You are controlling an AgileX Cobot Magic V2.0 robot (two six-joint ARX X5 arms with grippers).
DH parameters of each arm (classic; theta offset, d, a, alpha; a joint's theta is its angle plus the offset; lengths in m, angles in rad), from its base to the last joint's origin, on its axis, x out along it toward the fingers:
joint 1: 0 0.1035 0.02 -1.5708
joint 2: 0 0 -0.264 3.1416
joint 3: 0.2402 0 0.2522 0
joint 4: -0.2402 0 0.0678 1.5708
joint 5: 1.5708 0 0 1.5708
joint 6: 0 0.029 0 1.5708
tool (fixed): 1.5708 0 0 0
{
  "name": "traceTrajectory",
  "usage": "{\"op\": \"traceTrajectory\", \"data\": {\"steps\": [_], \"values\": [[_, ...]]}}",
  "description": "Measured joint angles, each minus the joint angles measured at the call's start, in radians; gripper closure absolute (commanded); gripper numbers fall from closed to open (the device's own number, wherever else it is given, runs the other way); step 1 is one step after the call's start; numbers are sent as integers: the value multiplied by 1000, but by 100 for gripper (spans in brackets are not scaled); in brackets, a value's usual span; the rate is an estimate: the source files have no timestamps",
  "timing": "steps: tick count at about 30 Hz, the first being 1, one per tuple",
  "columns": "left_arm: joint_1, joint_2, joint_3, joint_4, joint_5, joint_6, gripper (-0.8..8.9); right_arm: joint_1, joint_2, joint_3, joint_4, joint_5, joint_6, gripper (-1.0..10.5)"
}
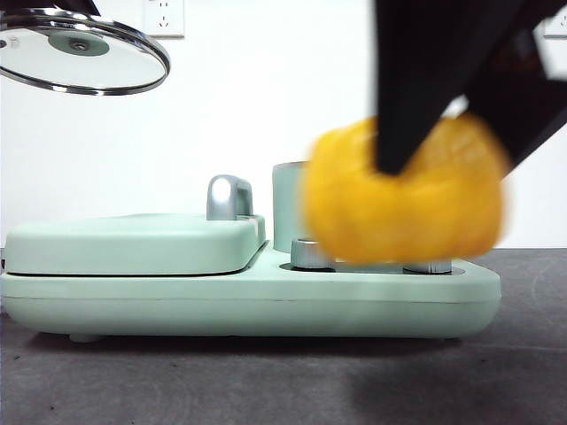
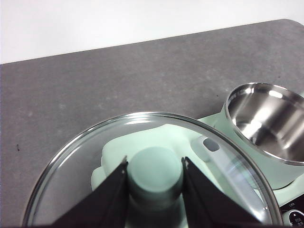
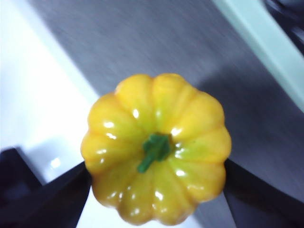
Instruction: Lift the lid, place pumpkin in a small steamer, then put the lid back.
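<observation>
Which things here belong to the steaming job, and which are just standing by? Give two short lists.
Job: lid, held up by the left gripper; pumpkin, held in the air by the right gripper; open steamer pot.

Standing by: flat hinged cover with chrome handle; two knobs; wall socket.

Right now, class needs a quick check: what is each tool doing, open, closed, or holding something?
Left tool: closed on the lid by its knob, held up in the air.
Right tool: closed on the pumpkin, lifted off the table.
</observation>
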Motion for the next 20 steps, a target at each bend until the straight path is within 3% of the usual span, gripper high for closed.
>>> {"op": "traceTrajectory", "data": {"steps": [7, 20], "values": [[0, 0, 0, 0, 0, 0, 804, -61, -1, 204, -288, 105, 33, 590], [0, 0, 0, 0, 0, 0, 804, -264, 95, 499, -324, 138, -4, 590]]}}
